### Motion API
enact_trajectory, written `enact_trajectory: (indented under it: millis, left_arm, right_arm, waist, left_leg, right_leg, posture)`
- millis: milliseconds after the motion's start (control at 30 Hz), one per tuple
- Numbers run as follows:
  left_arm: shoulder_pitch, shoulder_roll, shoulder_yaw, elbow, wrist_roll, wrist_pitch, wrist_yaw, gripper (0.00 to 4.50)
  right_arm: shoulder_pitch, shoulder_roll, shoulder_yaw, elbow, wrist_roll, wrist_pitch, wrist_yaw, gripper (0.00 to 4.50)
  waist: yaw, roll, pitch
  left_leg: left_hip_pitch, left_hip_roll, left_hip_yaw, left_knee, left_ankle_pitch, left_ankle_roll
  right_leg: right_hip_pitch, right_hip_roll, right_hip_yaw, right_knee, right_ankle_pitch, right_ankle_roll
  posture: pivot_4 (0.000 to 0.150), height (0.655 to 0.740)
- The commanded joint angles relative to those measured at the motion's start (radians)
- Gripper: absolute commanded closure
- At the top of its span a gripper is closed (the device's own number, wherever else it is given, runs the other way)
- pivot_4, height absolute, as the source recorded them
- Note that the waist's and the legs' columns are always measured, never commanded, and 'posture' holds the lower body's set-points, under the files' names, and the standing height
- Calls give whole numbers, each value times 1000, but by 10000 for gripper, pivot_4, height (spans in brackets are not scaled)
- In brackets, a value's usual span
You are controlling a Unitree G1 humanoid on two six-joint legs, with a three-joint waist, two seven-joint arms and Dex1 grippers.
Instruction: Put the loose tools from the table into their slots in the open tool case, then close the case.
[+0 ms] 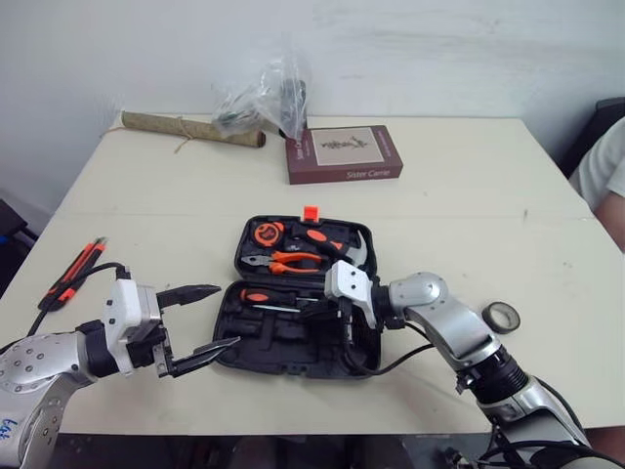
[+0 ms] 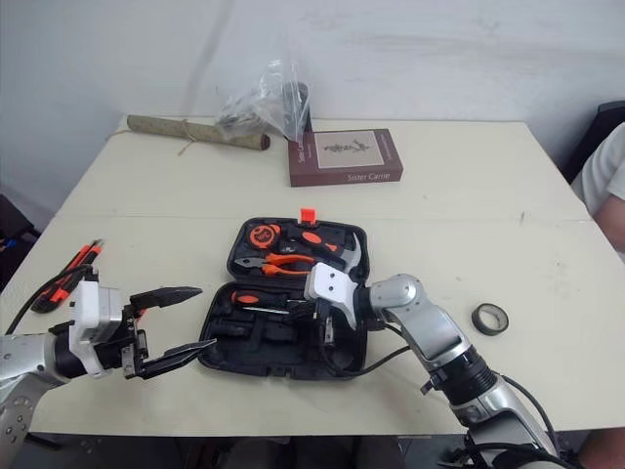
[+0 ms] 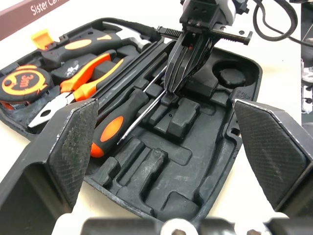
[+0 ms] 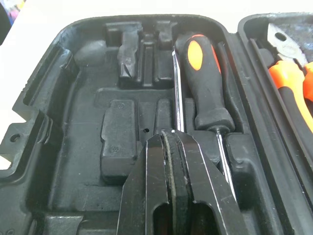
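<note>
Table point(image 1: 469, 220), cream, against white wall point(image 1: 439, 49)

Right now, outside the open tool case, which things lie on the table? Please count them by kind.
Book: 1
Plastic bag: 1
Rolled bundle: 1
Tape roll: 1
Orange-black tool: 1
Total: 5

My black tool case point(image 1: 283, 348) lies open mid-bench point(image 1: 469, 215), holding orange-handled pliers point(image 1: 293, 261), tape measure point(image 1: 266, 233), hammer point(image 1: 327, 237) and screwdriver point(image 1: 262, 295); an orange utility knife point(image 1: 73, 274) lies loose far left.
</note>
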State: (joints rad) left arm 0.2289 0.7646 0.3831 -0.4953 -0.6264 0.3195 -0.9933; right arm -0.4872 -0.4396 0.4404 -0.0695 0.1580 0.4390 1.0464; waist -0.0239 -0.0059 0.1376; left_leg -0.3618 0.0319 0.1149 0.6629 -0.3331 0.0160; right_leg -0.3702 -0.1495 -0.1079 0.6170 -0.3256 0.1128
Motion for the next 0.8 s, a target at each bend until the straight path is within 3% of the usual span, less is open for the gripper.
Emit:
enact_trajectory:
  millis: [33, 100, 500, 633, 800]
  left_arm:
    - [0, 7, 5, -11, -7, 2, -1, 0]
    - [3, 7, 4, -11, -5, 5, -3, 0]
    - [6, 12, -7, 6, -4, 12, -20, 0]
    - [4, 13, -7, 12, -1, 13, -24, 0]
    - [0, -1, -5, 9, -6, 7, -15, 0]
  right_arm:
    - [102, -84, 100, 173, -101, 116, -2, 43991]
    - [103, -89, 98, 182, -106, 100, -7, 43991]
    - [58, -72, 135, 235, -133, 264, -73, 43991]
    - [49, -106, 182, 199, -163, 232, -54, 43991]
    - [68, -21, 26, 128, 12, 96, -28, 43991]
  waist:
    - [3, 1, 0]
    - [6, 3, -2]
    - [19, 5, -11]
    - [21, 5, -18]
    - [24, 5, -19]
  left_leg:
    - [3, 0, 0, 0, -3, 0]
    - [10, 0, -1, -1, -9, 5]
    - [11, 0, -1, -3, -10, 5]
    - [13, 0, -1, -10, -9, 4]
    - [14, 0, -1, -14, -8, 4]
  right_leg:
    - [4, 0, 0, -2, 0, 0]
    - [12, 0, 0, -8, 0, 0]
    - [13, 0, 2, -11, -1, -1]
    - [13, 0, 2, -15, -1, -1]
    - [14, 0, 2, -17, -1, -1]
  posture:
    - [1500, 7400]
    - [1500, 7400]
    - [1500, 7400]
    - [1500, 7400]
    - [1500, 7400]
